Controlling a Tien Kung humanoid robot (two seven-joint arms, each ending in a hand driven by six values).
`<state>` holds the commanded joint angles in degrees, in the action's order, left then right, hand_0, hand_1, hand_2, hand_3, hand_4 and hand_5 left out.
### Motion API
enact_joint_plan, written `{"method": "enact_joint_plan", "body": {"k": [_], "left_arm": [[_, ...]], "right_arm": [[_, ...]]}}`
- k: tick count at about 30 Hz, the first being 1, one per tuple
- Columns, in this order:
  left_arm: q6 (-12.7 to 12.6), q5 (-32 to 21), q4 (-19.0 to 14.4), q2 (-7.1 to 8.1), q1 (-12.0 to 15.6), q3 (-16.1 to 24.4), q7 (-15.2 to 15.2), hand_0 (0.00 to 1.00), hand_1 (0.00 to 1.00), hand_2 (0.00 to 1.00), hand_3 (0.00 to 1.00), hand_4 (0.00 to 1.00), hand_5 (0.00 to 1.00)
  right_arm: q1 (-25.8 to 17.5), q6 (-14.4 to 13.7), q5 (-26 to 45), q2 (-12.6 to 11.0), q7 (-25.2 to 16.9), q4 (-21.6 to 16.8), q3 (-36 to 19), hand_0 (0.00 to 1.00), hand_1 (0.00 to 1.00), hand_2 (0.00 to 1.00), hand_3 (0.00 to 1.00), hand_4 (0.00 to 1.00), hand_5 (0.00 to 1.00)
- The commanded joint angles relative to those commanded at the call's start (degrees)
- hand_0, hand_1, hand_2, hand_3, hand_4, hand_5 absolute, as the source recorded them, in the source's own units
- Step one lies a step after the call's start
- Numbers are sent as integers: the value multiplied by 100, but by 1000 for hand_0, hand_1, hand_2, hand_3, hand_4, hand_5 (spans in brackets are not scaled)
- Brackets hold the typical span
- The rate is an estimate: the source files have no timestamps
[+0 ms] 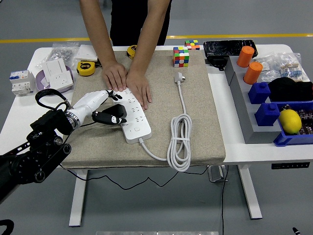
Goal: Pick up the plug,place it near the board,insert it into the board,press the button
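A white power strip (135, 119) lies on the beige mat (200, 122), running from the mat's middle toward its near edge. A person at the far side presses both hands (128, 81) flat on the strip's far end. My left hand (94, 104), white-shelled, reaches in from the left and is open at a black plug (110, 117). The plug sits at the strip's left edge, about halfway along it; I cannot tell whether its pins are in a socket. A thin black cord trails from the plug off the mat's near edge.
The strip's own white cable (179, 143) lies coiled on the mat to its right, ending in a white plug (180, 77). A colour cube (181, 57) and a yellow tape measure (86, 68) stand at the back. Blue bins (268, 113), orange cylinders (249, 64) and a lemon (290, 121) fill the right side.
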<state>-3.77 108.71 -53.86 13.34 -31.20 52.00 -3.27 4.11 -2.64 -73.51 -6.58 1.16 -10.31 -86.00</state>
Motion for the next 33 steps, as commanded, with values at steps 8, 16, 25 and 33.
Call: {"method": "enact_joint_plan", "body": {"k": [8,16,25,33], "left_arm": [[-103,-575,-866,-145,412,886,-16,834,934,885,838,998,873],[-534,-1278,-1990,-407,1160,1537,169,888,955,916,878,998,902],[-430,-1709,-2401,-409,1802,1252,159,895,959,916,879,998,910],[-303,-1410,-2202,-323,1893,1126,214,910,953,909,879,998,936]], "right_arm": [[3,-6,11,18,-6,0,-16,837,767,748,771,998,868],[-43,-12,-2,44,-4,0,-55,837,767,748,771,998,865],[-60,-10,-3,56,-18,0,-70,838,766,747,771,998,864],[-62,-13,-9,40,-10,0,-71,837,766,747,769,998,865]]}}
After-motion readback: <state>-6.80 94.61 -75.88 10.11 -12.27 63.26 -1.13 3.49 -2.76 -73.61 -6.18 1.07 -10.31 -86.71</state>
